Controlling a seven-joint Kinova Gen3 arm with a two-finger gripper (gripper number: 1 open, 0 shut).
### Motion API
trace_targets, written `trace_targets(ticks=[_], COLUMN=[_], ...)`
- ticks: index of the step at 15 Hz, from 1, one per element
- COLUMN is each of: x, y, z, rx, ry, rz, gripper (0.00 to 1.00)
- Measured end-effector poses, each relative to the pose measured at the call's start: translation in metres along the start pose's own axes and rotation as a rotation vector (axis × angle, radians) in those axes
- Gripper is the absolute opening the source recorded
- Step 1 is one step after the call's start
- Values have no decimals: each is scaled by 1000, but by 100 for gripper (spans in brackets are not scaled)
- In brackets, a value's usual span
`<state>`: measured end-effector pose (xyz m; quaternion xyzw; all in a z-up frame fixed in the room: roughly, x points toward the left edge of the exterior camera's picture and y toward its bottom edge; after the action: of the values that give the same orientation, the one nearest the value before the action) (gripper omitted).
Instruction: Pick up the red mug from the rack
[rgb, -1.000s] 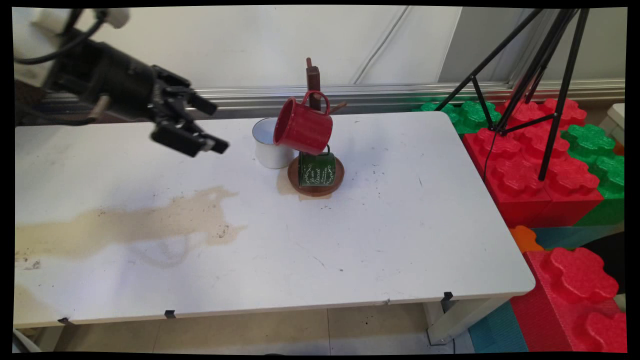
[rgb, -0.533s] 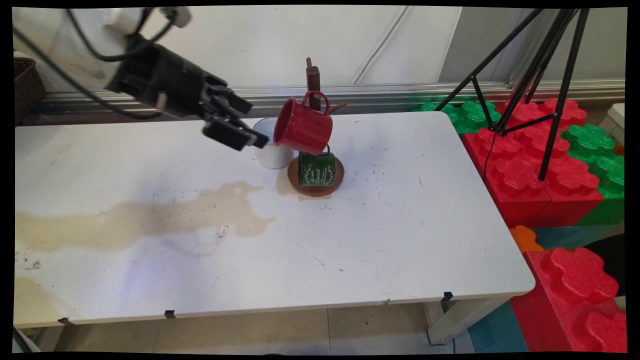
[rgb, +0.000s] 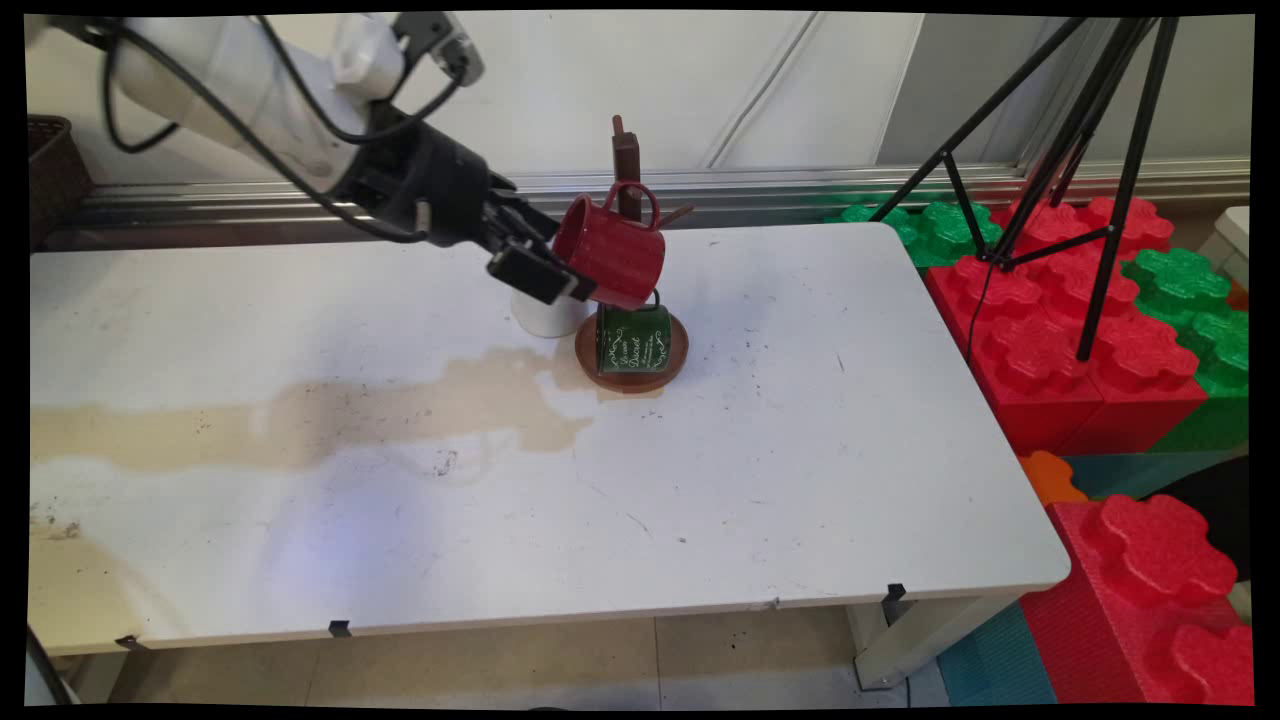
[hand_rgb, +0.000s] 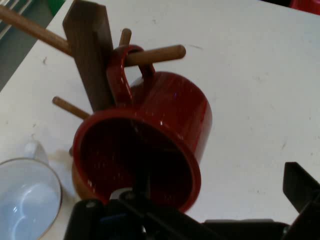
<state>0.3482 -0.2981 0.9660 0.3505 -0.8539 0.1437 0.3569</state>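
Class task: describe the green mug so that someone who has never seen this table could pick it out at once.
Find the dark wooden mug stand near the far edge of the white table. On its round wooden base, below the hanging red enamel mug, sits the small green enamel mug. It alone is dark green with white lettering; the white enamel mug beside it is plain.
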Motion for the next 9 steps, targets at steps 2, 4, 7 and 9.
trace_targets(ticks=[2,4,7,9], x=[1,2,2,2], y=[-3,-6,-9,-10], z=[12,22,37,47], rx=[-14,-30,-53,-66], ry=[3,6,14,21], rz=[-8,-15,-29,-45], gripper=[100,100,100,100])
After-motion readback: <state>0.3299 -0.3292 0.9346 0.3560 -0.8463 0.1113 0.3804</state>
